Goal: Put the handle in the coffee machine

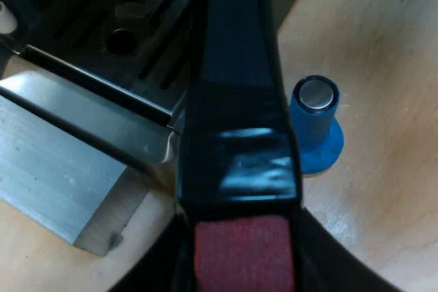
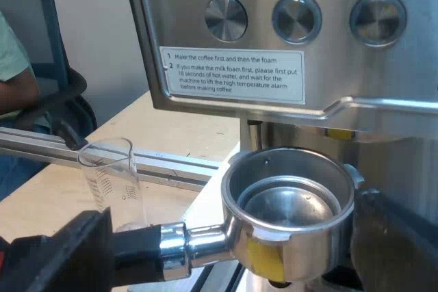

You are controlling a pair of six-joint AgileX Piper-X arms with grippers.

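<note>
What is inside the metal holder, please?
The metal holder shows only a bare, shiny basket floor, with no coffee grounds. Its near wall covers the closest part of the floor.

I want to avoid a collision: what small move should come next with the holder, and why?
Probably raise the holder a little, straight up. Its basket hangs below the front of the espresso machine, not yet locked in, and the left gripper grips its handle.
</note>
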